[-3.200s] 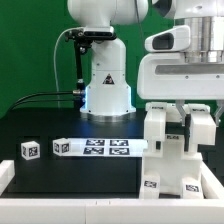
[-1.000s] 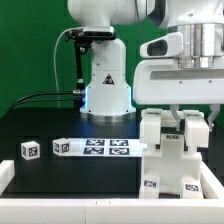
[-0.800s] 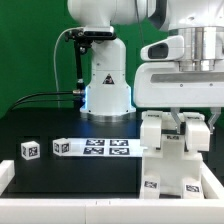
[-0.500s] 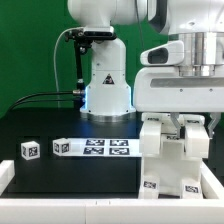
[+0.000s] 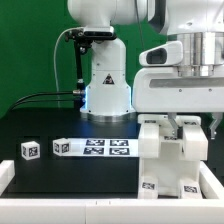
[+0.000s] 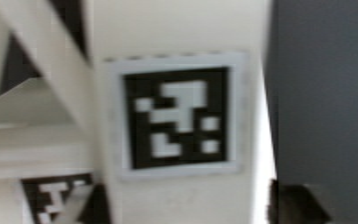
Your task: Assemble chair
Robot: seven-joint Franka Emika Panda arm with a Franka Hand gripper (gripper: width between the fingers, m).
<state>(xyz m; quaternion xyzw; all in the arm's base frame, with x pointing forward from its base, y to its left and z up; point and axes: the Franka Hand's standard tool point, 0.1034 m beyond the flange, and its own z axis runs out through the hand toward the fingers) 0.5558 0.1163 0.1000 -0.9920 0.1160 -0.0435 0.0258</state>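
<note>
The chair, a blocky white assembly with marker tags, stands at the exterior view's right on the black table. My gripper has lowered its upper part, with one finger on each side of an upright white part. In the wrist view that upright post with its black-and-white tag fills the frame. My gripper straddles it, and the dark fingertips sit close to both sides of the post. The jaws are closed about the post, just starting to let go. A small loose white cube with a tag lies at the left.
The marker board lies in the middle of the table, with another small tagged piece at its left end. The robot base stands behind. A white rim borders the table's front left.
The arm has moved down and slightly to the left, bringing the held upper part of the chair assembly down with it. The loose pieces have not moved.
</note>
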